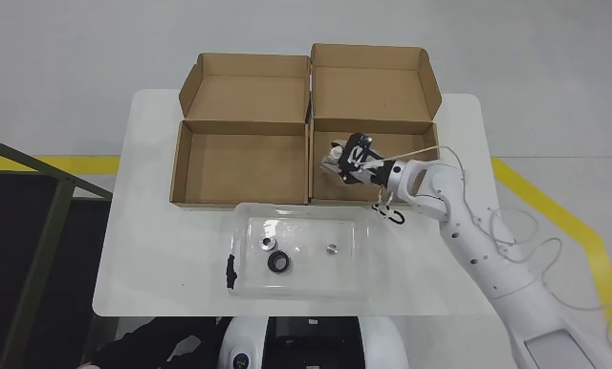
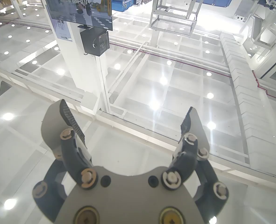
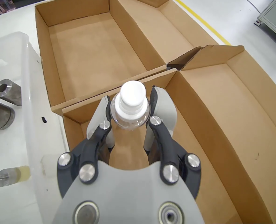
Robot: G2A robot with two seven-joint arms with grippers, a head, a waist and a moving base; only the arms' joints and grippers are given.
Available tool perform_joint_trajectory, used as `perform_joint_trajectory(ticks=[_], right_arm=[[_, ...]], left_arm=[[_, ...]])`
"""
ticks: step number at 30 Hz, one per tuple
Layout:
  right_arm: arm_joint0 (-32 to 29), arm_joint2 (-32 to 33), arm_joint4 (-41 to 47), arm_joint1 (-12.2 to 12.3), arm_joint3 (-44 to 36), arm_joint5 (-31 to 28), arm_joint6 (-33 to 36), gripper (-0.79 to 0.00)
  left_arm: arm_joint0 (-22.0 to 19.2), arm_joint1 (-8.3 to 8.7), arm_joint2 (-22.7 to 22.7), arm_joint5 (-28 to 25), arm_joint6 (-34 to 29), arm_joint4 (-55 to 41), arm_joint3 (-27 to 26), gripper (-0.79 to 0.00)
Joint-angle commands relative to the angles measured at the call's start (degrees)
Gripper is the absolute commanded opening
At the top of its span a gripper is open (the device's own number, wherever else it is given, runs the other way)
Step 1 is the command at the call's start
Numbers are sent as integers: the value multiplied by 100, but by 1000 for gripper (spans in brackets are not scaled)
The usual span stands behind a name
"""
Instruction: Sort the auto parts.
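My right gripper [image 3: 130, 108] is shut on a small clear part with a white stepped cap [image 3: 131, 104], held above the right cardboard box [image 3: 233, 108] near its wall shared with the left box [image 3: 88, 54]. From above, the right gripper [image 1: 346, 162] hangs over the right box [image 1: 421, 130]. A clear plastic bin [image 1: 354, 278] in front holds a black ring [image 1: 278, 262], a metal cylinder [image 1: 265, 245] and a small clear part with a yellow end. My left gripper [image 2: 128, 120] is open, pointing up at the ceiling with nothing between its fingers.
Both boxes have lids folded back toward the far table edge; the left box [image 1: 239, 168] looks bare inside. A black clip [image 1: 229, 271] sits on the bin's left wall. Yellow floor tape [image 1: 535, 202] runs past the white table [image 1: 143, 226].
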Motion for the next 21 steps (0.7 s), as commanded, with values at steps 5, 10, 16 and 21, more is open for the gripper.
perform_joint_trajectory(ticks=[5,10,16,21], right_arm=[[106,-144,-79,-69,201,91,67,-548],[127,-187,-145,-97,265,96,88,-403],[106,-181,-195,-114,226,120,108,0],[-29,52,-254,-52,-184,113,188,0]], left_arm=[[0,0,0,0,0,0,0,0],[0,0,0,0,0,0,0,0],[0,0,0,0,0,0,0,0],[0,0,0,0,0,0,0,0]])
